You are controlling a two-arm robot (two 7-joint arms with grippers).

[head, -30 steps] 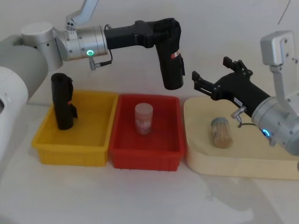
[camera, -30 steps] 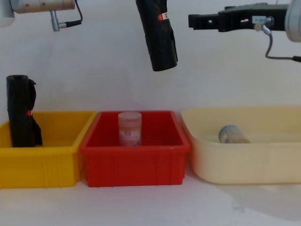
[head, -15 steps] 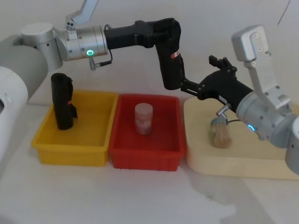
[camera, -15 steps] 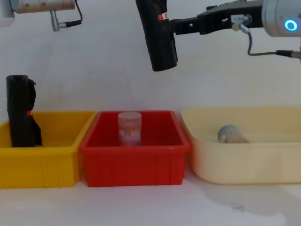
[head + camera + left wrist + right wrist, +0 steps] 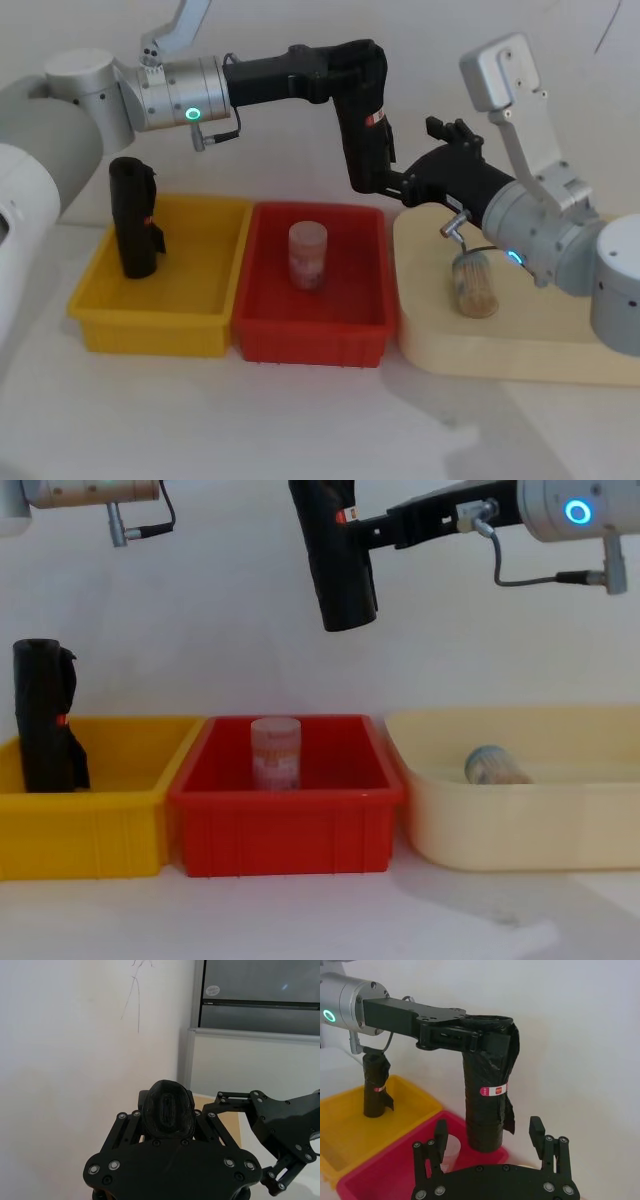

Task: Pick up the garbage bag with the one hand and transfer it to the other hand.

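The garbage bag (image 5: 365,140), a black glossy roll with a small red-and-white label, hangs upright above the red bin. My left gripper (image 5: 356,62) is shut on its top end; the left wrist view looks down on the roll's end (image 5: 167,1114) between the fingers. My right gripper (image 5: 412,160) is open and has come in from the right at the roll's lower half. In the right wrist view the roll (image 5: 487,1095) stands in line with the gap between the spread fingertips (image 5: 536,1129). From the chest, the bag (image 5: 338,570) meets the right gripper's fingers (image 5: 392,528).
A second black roll (image 5: 135,215) stands in the yellow bin (image 5: 100,320). The red bin (image 5: 310,340) holds a clear jar (image 5: 308,255). A cream tray (image 5: 520,350) on the right holds a lying cylinder of sticks (image 5: 473,285).
My right gripper has moved left and up to the hanging bag, its open fingers now at the roll. The left arm and the bag have stayed still.
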